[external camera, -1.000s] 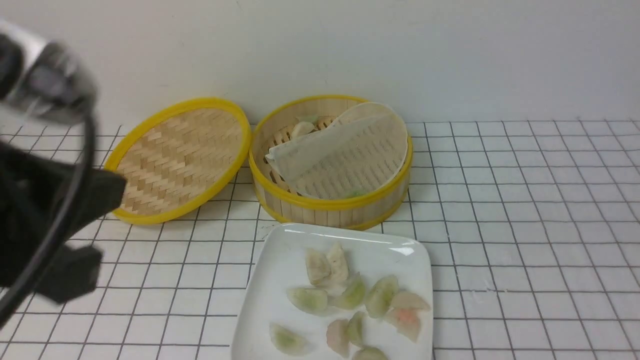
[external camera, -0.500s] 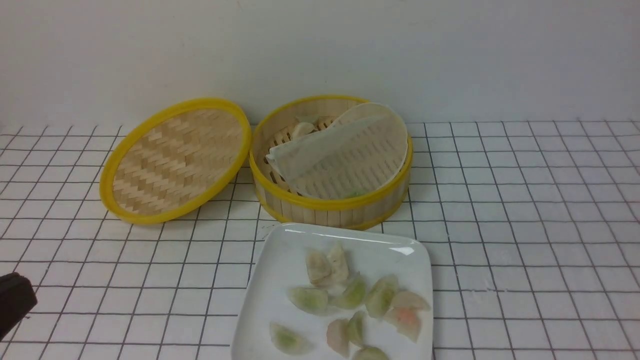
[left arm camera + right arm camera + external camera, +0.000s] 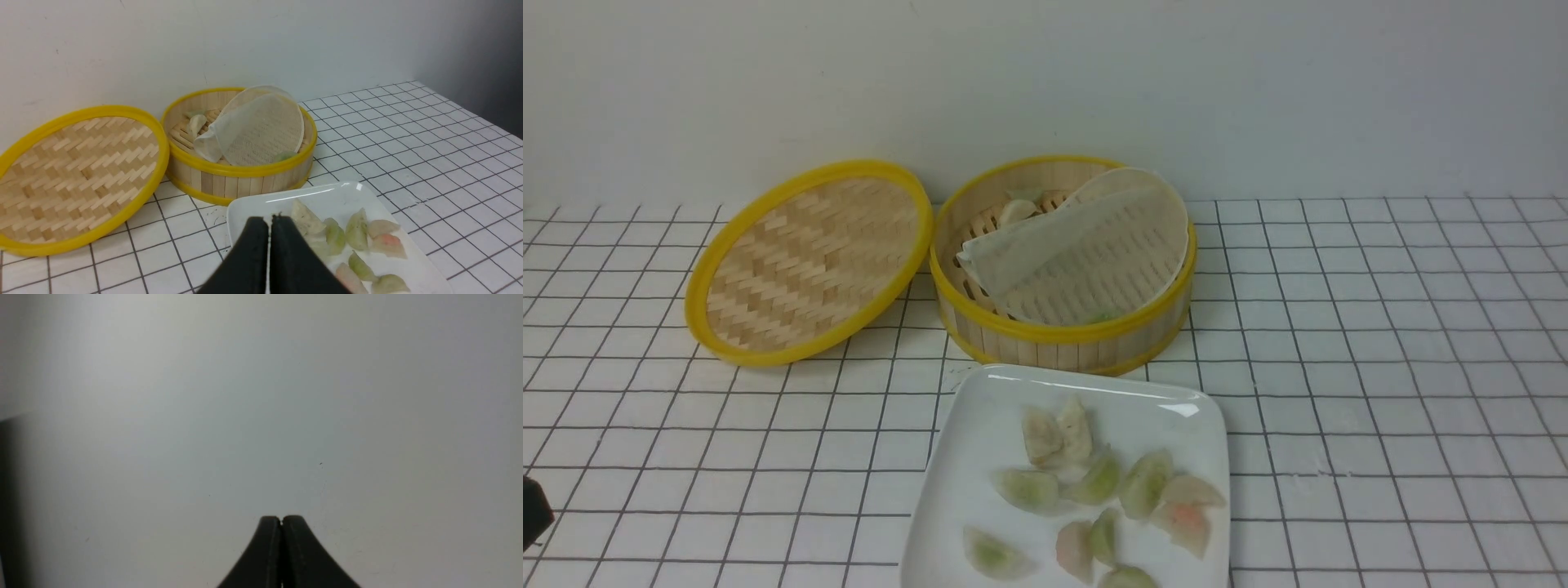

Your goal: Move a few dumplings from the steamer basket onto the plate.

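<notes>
Plate (image 3: 980,457): near side of the counter (image 3: 1380,367), holds about ten dumplings (image 3: 1098,478). Steamer basket (image 3: 1062,331) just behind: two or three visible beside the folded liner (image 3: 1086,245). Task judged essentially done. Left gripper (image 3: 269,220) and right gripper (image 3: 281,519): jaws clenched, empty.

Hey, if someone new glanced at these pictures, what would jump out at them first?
Probably the white plate at the near edge of the gridded table, holding a loose cluster of translucent dumplings. Just behind it stands the yellow-rimmed steamer basket, its white liner folded up, a couple of dumplings showing at the back. The woven lid leans beside the basket on the robot's left, and the left pincer hangs shut well to the left of the plate.
</notes>
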